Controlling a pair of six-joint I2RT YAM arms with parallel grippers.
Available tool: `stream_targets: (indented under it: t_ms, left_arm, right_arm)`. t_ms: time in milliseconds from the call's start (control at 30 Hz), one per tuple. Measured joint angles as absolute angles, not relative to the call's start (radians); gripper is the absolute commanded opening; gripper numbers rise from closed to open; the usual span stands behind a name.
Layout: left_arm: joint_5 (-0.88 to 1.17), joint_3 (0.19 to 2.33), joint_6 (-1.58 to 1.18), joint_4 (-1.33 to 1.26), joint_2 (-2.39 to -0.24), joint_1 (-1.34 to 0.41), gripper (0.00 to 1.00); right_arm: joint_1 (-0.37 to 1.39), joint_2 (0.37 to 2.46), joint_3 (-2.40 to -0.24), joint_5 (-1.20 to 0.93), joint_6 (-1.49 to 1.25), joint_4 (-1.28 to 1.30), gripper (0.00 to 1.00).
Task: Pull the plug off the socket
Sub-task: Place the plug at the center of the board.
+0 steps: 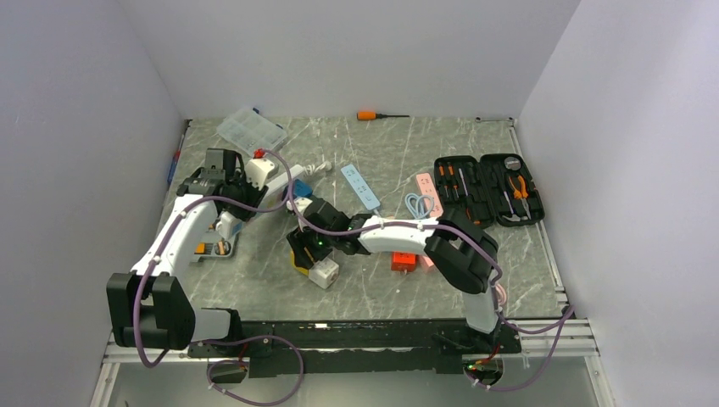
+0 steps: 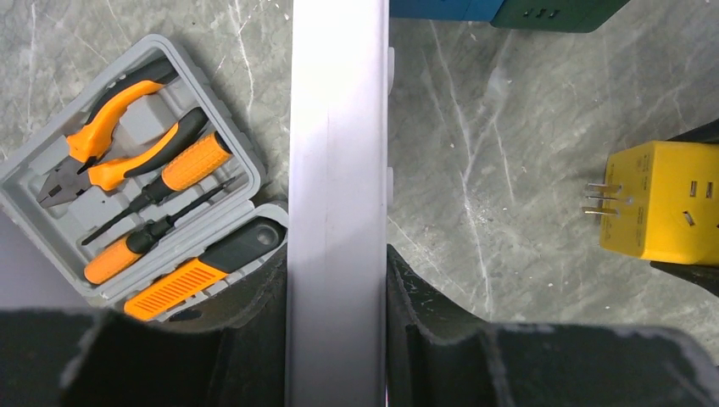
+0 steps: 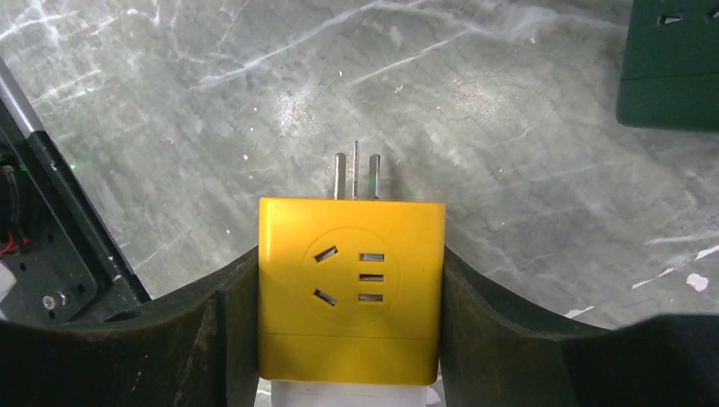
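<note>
Plug [image 3: 351, 288], prongs away from right claw [image 3: 349, 264]

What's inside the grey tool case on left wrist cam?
Pliers, two orange-handled screwdrivers, an orange-and-black-handled tool. The white power strip covers the case's right edge, the left gripper's fingers its lower corner.

**Clearance around the yellow adapter [image 3: 351, 288].** Ahead of its prongs the tabletop [image 3: 254, 102] lies bare as far as the white power strip [image 2: 337, 170], which crosses that path like a wall. A grey tool case [image 2: 136, 127] sits beyond the strip. The right claw [image 3: 349, 264] closes off both flanks. A dark green socket block [image 3: 670, 76] stands ahead and to the right, and a white cube [image 1: 324, 272] sits just beside the adapter.
</note>
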State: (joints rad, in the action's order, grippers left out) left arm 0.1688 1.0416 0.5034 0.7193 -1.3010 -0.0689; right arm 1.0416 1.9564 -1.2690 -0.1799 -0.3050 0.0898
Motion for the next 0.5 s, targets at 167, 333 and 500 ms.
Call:
stream_targets:
  t_ms: [167,333,500]
  left_arm:
    - [0.178,1.042,0.503,0.724,-1.301,-0.072,0.00]
    - [0.205,1.042,0.508,0.746,-1.301,-0.072,0.00]
    - [0.221,1.042,0.514,0.767,-1.298,-0.072,0.00]
  right_arm:
    - [1.066,1.950,-1.263,-0.134,-0.284,0.098,0.67]
    - [1.069,1.931,-1.231,-0.127,-0.272,0.108,0.94]
    - [1.074,1.873,-1.197,-0.128,-0.234,0.156,1.00]
